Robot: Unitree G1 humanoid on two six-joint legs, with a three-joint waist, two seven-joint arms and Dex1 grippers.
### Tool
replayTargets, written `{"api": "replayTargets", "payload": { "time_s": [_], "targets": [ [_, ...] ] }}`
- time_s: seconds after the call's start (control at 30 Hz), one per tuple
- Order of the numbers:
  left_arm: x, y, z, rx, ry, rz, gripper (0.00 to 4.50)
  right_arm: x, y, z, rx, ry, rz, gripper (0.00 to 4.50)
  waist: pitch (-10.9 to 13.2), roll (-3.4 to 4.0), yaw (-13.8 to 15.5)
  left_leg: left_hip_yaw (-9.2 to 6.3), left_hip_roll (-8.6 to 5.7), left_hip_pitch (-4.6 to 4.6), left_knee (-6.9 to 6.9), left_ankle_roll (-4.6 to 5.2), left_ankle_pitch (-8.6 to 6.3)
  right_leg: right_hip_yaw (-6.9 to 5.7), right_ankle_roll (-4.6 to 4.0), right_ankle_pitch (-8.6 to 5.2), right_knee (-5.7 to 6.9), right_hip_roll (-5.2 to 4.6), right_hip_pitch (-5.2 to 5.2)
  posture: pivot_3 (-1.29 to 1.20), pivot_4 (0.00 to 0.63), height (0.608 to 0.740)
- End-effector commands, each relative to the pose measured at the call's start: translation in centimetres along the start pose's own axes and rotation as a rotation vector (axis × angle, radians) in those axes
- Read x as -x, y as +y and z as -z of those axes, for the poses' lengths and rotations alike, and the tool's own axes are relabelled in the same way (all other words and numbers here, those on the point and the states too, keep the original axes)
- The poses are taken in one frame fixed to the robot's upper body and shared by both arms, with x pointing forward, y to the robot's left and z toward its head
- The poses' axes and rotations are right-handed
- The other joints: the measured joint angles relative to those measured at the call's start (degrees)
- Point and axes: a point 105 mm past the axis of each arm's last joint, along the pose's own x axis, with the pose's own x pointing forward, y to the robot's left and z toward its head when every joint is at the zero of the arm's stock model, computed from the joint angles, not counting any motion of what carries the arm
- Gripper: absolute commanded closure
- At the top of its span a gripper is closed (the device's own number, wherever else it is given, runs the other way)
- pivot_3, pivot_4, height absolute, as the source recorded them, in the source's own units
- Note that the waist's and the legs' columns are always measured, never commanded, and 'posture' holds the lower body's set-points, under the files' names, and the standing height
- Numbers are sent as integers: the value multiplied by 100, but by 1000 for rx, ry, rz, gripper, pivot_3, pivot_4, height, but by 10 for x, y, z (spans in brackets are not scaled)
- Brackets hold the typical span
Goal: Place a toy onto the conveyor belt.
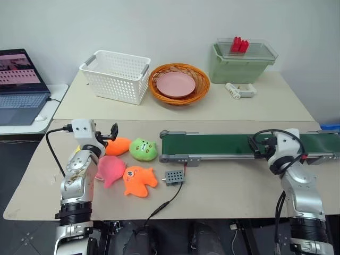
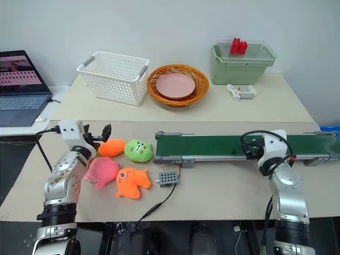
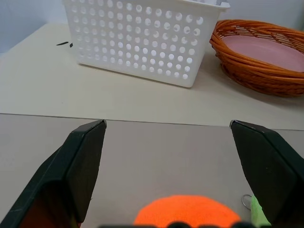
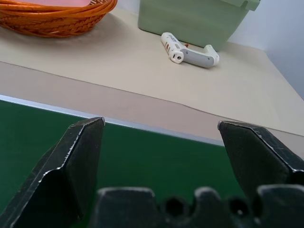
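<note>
Conveyor belt (image 1: 223, 144) lies empty under the right gripper (image 4: 161, 156), fingers wide. Left gripper (image 3: 166, 166) hovers with fingers wide over the orange carrot plush (image 1: 118, 146); a yellow toy can just be made out behind the left arm.

Beige table (image 1: 234, 188) is carrying green belt (image 1: 212, 144), plush toys (image 1: 133, 164) & grey box (image 1: 174, 177) in front; white basket (image 1: 117, 75), wicker basket (image 1: 179, 84), green bin (image 1: 239, 64) at back.

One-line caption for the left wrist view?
Open left hand hovering above an orange plush, white basket and wicker basket beyond.
</note>
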Motion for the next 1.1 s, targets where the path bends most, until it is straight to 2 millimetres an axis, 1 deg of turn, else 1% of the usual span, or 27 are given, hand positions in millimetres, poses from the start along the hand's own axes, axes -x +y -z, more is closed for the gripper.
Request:
{"api": "replayTargets", "payload": {
  "time_s": [0.03, 0.13, 0.27, 0.3, 0.33, 0.37, 0.4, 0.43, 0.47, 0.5, 0.57, 0.6, 0.67, 0.73, 0.83, 0.93, 1.0, 1.1],
  "targets": [
    [-1, -4, -14, -36, -52, 19, 55, -1, -4, -18, 8, -59, 18, 0, 0, 0, 0, 0, 0, 0, 0, 0, 0, 0, 0, 0, 0, 0, 0, 0, 150, 740],
    [-1, -6, -15, -35, -55, 27, 55, -1, -3, -17, 8, -58, 14, 0, 0, 0, 1, 0, 0, 0, 0, 0, 0, 0, 0, 0, 0, 0, 0, 0, 150, 740],
    [0, -4, -14, -43, -51, 17, 55, -2, -1, -18, 2, -60, 8, 0, 0, 0, -1, 0, 0, 0, 0, 0, 0, 0, 0, 0, 0, 0, 0, 0, 150, 740],
    [0, -3, -14, -44, -50, 10, 55, -3, 2, -21, 7, -63, -4, 0, 0, 0, -1, 0, 0, 0, 0, 0, 0, 0, 0, 0, 0, 0, 0, 0, 150, 740],
    [1, -1, -13, -38, -50, 4, 55, -6, 7, -27, 5, -81, -22, 0, 0, 0, -1, 0, 0, 0, 0, 0, 0, 0, 0, 0, 0, 0, 0, 0, 150, 740],
    [2, 1, -12, -33, -47, -2, 55, -9, 26, -42, -6, -122, -108, 0, 0, 0, -7, 0, 0, 1, 0, 0, 0, 0, 0, 0, 0, 0, 0, 0, 150, 740],
    [4, 2, -11, -28, -44, -9, 55, -8, 58, -62, -2, -183, -270, 0, 0, 0, -47, 0, 0, 1, 0, 0, 0, 1, 0, 0, 1, 0, 0, 0, 150, 740],
    [5, 4, -10, -26, -41, -13, 55, -2, 84, -78, -10, -228, -412, 0, 0, 1, -88, 2, 1, 0, 0, 0, 0, 4, 0, 1, 1, 0, -5, 0, 150, 740],
    [7, 5, -9, -27, -39, -18, 55, 9, 110, -92, -10, -265, -580, 0, 0, 1, -116, 2, 3, 4, -2, 0, 0, 7, -1, 0, 3, 1, -7, 0, 150, 740],
    [8, 5, -9, -28, -38, -21, 55, 22, 130, -102, -4, -285, -730, 0, 0, 1, -124, 2, 8, 8, -3, 1, -1, 9, -1, 0, 4, 7, -6, 0, 150, 740],
    [9, 6, -10, -28, -39, -24, 55, 43, 151, -114, 6, -298, -939, 0, 0, 1, -79, -7, 9, 7, -6, 14, -8, 5, -2, 1, 5, 12, -6, 0, 150, 740],
    [10, 6, -10, -27, -40, -26, 55, 51, 157, -118, 16, -298, -1018, 0, 1, 0, -50, -13, 10, 6, -5, 25, -15, -2, -2, 1, 3, 12, -2, 0, 150, 740],
    [12, 7, -10, -27, -42, -33, 55, 69, 167, -123, 37, -296, -1185, 0, 0, 0, 42, -17, 5, 2, -2, 27, -16, -12, -3, 1, -1, 2, 3, 0, 150, 740],
    [14, 9, -10, -21, -44, -43, 55, 81, 171, -126, 42, -290, -1294, 0, 1, 0, 90, -15, -3, -5, 9, 29, -17, -17, -3, 2, -7, -11, 4, 0, 150, 740],
    [19, 14, -10, 13, -48, -68, 55, 90, 175, -127, 60, -281, -1391, 0, 1, -2, 97, -14, -6, -21, 21, 39, -25, -17, 6, 8, -13, -19, 0, 0, 150, 740],
    [32, 40, -10, 286, -90, -173, 55, 87, 178, -126, 81, -270, -1395, 0, 2, -3, 86, -13, -5, -25, 22, 37, -24, -18, 8, 10, -14, -21, -4, 0, 150, 740],
    [46, 59, -13, 476, -140, -232, 55, 84, 179, -123, 83, -258, -1398, 0, 3, -6, 72, -16, -3, -25, 21, 30, -21, -19, 7, 9, -10, -22, -8, 0, 150, 740],
    [64, 77, -19, 636, -213, -287, 55, 81, 179, -118, 82, -238, -1396, 0, 5, -9, 54, -17, 3, -24, 17, 16, -16, -21, 5, 8, -5, -19, -13, 0, 150, 740]
  ]
}}
